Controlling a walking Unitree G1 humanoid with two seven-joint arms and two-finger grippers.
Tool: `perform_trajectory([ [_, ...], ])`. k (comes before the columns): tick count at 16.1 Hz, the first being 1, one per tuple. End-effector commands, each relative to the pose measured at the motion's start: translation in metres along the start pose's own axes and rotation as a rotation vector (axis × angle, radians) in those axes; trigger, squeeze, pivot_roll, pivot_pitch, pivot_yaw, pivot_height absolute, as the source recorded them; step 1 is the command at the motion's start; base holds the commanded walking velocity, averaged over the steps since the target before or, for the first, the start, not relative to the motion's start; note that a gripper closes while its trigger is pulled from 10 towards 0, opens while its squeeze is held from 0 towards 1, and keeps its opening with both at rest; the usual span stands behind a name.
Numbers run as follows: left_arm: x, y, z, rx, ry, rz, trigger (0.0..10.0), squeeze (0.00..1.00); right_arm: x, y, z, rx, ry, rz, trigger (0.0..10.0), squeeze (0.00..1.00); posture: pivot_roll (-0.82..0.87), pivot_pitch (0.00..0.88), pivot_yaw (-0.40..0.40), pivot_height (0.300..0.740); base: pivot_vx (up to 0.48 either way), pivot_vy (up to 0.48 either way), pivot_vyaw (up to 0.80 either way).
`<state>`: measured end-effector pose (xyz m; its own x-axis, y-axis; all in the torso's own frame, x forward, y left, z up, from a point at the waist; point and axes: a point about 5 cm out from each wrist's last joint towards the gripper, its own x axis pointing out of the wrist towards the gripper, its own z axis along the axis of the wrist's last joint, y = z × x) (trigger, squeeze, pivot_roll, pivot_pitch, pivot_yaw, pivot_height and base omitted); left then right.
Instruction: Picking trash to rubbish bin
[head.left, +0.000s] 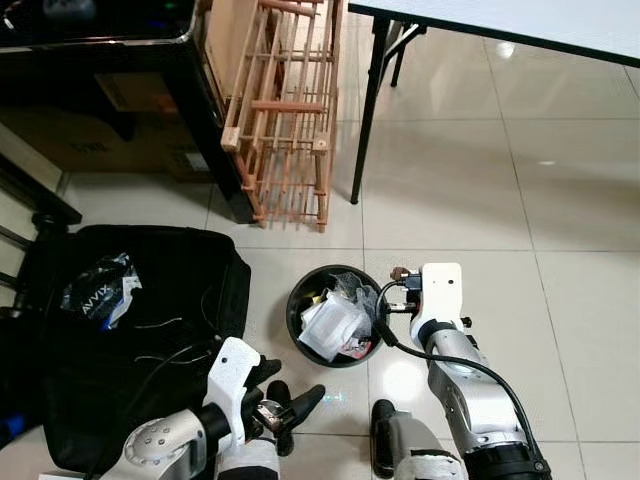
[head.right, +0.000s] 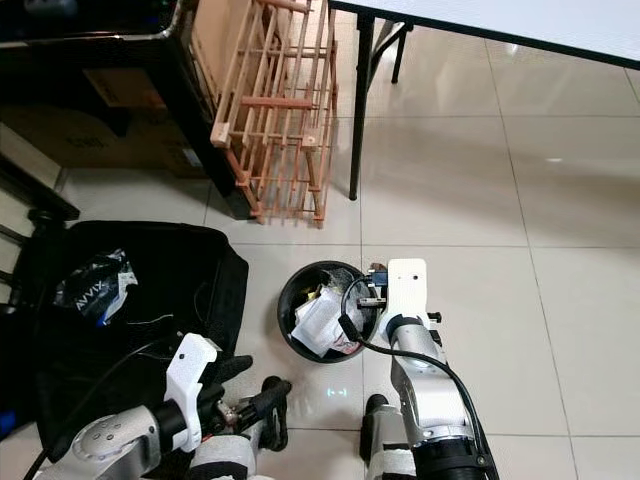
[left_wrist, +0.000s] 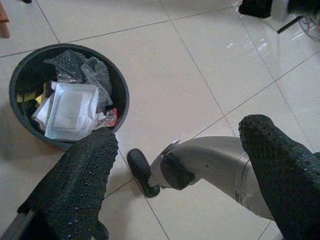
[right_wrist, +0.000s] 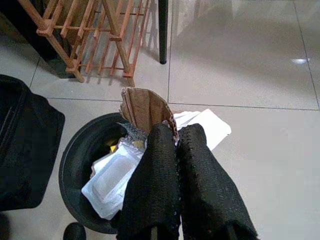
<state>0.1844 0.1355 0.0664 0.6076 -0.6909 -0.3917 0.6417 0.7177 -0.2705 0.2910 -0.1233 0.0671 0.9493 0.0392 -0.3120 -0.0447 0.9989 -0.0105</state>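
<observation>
Low at the front, the left gripper (head.left: 290, 405) hovers over the floor (head.left: 580, 300) beside the bag (head.left: 150, 330), fingers (left_wrist: 75, 185) spread and empty; the right gripper (right_wrist: 175, 145) hangs at the bin (head.left: 296, 300) rim, fingers pressed together, pinching cardboard (right_wrist: 145, 107). Behind stands a rack (head.left: 285, 110).

Right gripper (right_wrist: 176, 145) stretched forward, fingers pinched together. Left gripper (left_wrist: 180, 150) held low, fingers spread wide.

A lived-in home room with glossy tiled floor (head.left: 470, 190); beyond the rubbish bin (head.left: 300, 300) lean a wooden rack (head.left: 285, 110) and folding table (head.left: 500, 25); beside it, a black bag (head.left: 150, 330).
</observation>
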Motion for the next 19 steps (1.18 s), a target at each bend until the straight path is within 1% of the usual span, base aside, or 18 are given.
perform_trajectory([
  [1, -0.003, -0.006, -0.004, -0.019, 0.023, -0.013, 10.0, 0.0, 0.0, 0.007, -0.012, -0.005, 0.049, 0.036, 10.0, 0.0, 0.12, 0.406, 0.045, 0.74, 0.0, 0.0, 0.0],
  [4, -0.006, -0.01, -0.006, -0.017, 0.032, -0.018, 10.0, 0.0, 0.007, 0.024, -0.027, -0.029, 0.121, 0.143, 10.0, 0.0, 0.14, 0.435, 0.043, 0.74, 0.0, 0.0, 0.0],
  [8, -0.008, -0.014, -0.009, -0.006, 0.05, -0.019, 10.0, 0.0, 0.014, 0.032, -0.034, -0.066, 0.165, 0.208, 10.0, 0.0, 0.15, 0.451, 0.031, 0.74, 0.0, 0.0, 0.0],
  [10, -0.009, -0.014, -0.008, -0.009, 0.046, -0.002, 10.0, 0.0, 0.019, 0.034, -0.037, -0.09, 0.183, 0.212, 10.0, 0.0, 0.16, 0.452, 0.027, 0.74, 0.0, 0.0, 0.0],
  [12, -0.011, -0.015, -0.008, -0.008, 0.048, 0.002, 10.0, 0.0, 0.022, 0.034, -0.04, -0.089, 0.196, 0.208, 10.0, 0.0, 0.16, 0.455, 0.025, 0.74, 0.0, 0.0, 0.0],
  [16, -0.016, -0.015, -0.01, -0.005, 0.062, 0.01, 10.0, 0.0, 0.026, 0.045, -0.046, -0.047, 0.226, 0.259, 10.0, 0.0, 0.19, 0.469, 0.035, 0.74, 0.0, 0.0, 0.0],
  [19, -0.018, -0.015, -0.009, -0.003, 0.068, 0.014, 10.0, 0.0, 0.027, 0.051, -0.044, -0.036, 0.219, 0.283, 10.0, 0.0, 0.19, 0.478, 0.036, 0.74, 0.0, 0.0, 0.0],
])
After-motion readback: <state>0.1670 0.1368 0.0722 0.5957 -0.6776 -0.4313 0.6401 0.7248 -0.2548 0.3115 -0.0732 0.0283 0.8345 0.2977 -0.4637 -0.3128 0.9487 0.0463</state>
